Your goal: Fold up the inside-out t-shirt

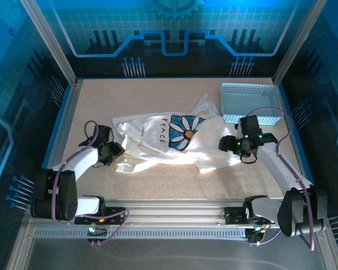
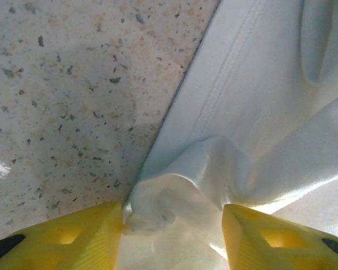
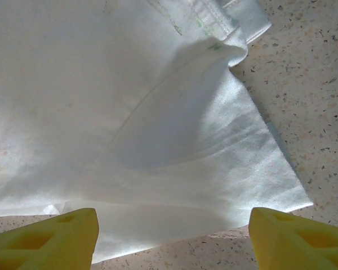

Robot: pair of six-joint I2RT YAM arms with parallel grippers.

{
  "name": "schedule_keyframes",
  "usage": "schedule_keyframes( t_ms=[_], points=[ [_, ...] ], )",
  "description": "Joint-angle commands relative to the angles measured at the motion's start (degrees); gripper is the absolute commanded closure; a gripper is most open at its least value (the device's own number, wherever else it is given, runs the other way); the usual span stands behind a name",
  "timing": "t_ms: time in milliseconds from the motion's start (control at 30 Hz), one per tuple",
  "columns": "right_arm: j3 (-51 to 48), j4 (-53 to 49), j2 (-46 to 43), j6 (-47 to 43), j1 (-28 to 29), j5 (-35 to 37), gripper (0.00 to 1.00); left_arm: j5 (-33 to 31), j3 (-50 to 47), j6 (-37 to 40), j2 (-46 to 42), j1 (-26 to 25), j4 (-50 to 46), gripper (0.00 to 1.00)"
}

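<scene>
The inside-out t-shirt [image 1: 152, 135] lies crumpled across the middle of the table, white, with a blue-and-white flower print and the word PEACE facing up. My left gripper [image 1: 117, 153] is low at the shirt's left edge. In the left wrist view the gripper [image 2: 173, 216] stands partly open, and a bunched fold of the shirt [image 2: 174, 208] lies between its yellow fingers [image 2: 96, 230]. My right gripper [image 1: 226, 145] sits at the shirt's right edge. In the right wrist view it [image 3: 173, 225] is partly open over a flat corner of the shirt [image 3: 158, 146], with the hem just ahead of its fingertips.
A light blue perforated basket [image 1: 251, 87] stands at the back right, just behind the right arm. Bare speckled tabletop [image 1: 129, 95] runs behind and to the left of the shirt. Metal frame posts and glass walls enclose the table.
</scene>
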Motion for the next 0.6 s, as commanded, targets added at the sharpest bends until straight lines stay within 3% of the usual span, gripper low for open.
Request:
schedule_keyframes(
  t_ms=[0,300,567],
  points=[
    [-0.3,0.6,-0.8,0.7,-0.2,-1.0,0.28,2.1,-0.2,1.5,0.5,0.4,1.1,0.54],
    [-1.0,-0.2,-0.4,1.8,-1.0,1.5,0.27,3.6,0.2,1.5,-0.7,0.3,0.1,0.75],
    [-1.5,0.0,0.2,2.3,-1.4,2.4,0.25,3.9,-0.1,1.7,-0.5,0.3,-0.6,0.83]
  ],
)
